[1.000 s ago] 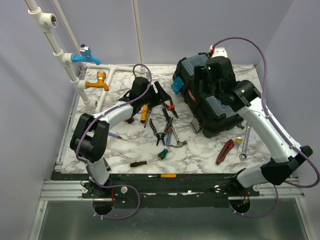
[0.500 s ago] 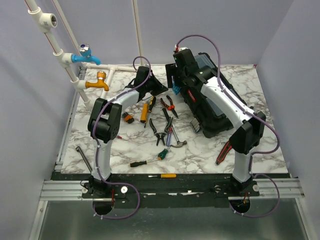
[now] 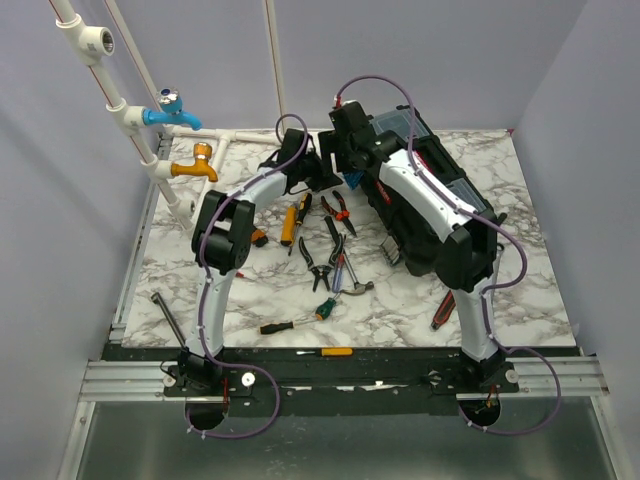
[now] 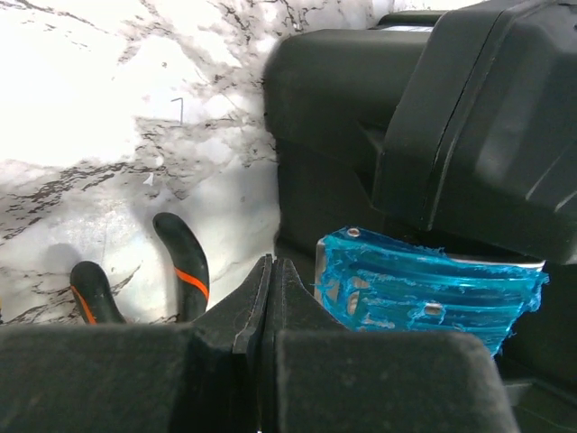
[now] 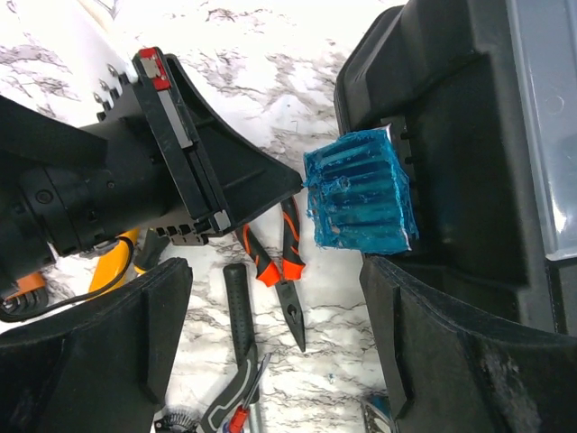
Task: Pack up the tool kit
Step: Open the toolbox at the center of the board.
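Observation:
The tool kit's black toolbox (image 3: 432,215) lies at the back right of the marble table, with its teal latch (image 3: 352,178) (image 4: 424,289) (image 5: 359,191) at the left end. My left gripper (image 3: 334,180) (image 4: 270,271) is shut on nothing, and its tip is right at the latch's left edge. Above that end of the box hangs my right gripper (image 3: 352,156) (image 5: 275,293), open and holding nothing. Orange-and-black pliers (image 3: 338,208) (image 4: 185,262) (image 5: 284,262) lie just below both grippers. A hammer (image 3: 347,277) (image 5: 236,311) lies nearer the table's middle.
Loose tools lie mid-table: a yellow screwdriver (image 3: 290,222), black pliers (image 3: 322,262), a dark screwdriver (image 3: 288,326), another yellow one (image 3: 326,351) at the front edge and a red-handled tool (image 3: 447,305). White pipes with a blue tap (image 3: 170,108) and an orange tap (image 3: 195,165) stand back left.
My left gripper has shut and slid right to the teal latch. The right arm has swung from over the toolbox's middle to its left end, above the latch.

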Controlling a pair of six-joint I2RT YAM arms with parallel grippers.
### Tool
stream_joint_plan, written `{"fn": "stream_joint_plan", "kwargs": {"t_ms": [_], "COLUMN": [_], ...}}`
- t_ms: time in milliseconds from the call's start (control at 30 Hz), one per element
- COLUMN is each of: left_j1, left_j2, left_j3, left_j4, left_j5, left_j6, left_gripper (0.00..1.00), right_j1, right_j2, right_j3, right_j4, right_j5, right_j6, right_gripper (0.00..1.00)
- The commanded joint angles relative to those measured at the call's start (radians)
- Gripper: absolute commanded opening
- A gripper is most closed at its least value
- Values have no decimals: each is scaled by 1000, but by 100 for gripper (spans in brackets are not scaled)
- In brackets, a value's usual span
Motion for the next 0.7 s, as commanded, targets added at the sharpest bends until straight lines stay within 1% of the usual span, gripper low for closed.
{"fn": "stream_joint_plan", "kwargs": {"t_ms": [0,100,233,333,367,500,600,667], "left_j1": [0,0,-14,-23,-23,-21,-19,-16], "left_j2": [29,72,155,178,179,197,200,195], "left_j3": [95,159,217,210,195,200,188,180], "left_j4": [-68,-69,58,208,288,459,601,667], "left_j5": [38,84,209,256,266,289,282,271], "left_j6": [-13,-28,-150,-248,-281,-384,-431,-441], "left_gripper": [0,0,0,0,0,0,0,0], "right_j1": [-21,-42,-69,-81,-83,-92,-96,-95], "right_j2": [27,31,-1,-12,-12,-10,2,19], "right_j3": [26,7,-37,-40,-36,-37,-23,5], "right_j4": [18,23,64,72,68,65,61,47], "right_j5": [33,45,17,-1,-2,-15,-28,-26], "right_j6": [8,24,35,33,32,32,31,28], "right_gripper": [85,86,87,87,87,88,89,89]}}
